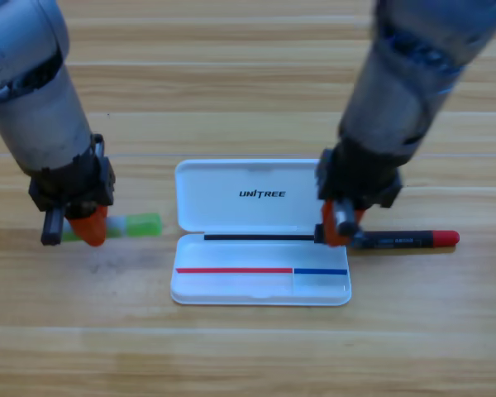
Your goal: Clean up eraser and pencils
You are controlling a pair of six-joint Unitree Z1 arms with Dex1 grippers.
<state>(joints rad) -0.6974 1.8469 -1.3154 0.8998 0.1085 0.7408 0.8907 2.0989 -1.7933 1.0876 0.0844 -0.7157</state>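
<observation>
The right gripper (pixel 341 223) is clamped on a small dark object above the left end of the red pencil (pixel 409 240), at the right edge of the open white case (pixel 261 285); the pencil sticks out rightward over the wooden table (pixel 248 356). The left gripper (pixel 81 225) grips the green pencil (pixel 140 224), left of the case

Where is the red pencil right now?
In the high view the red pencil lies level on the table, right of the white case, its left end below the right gripper by the case's right edge.
</observation>
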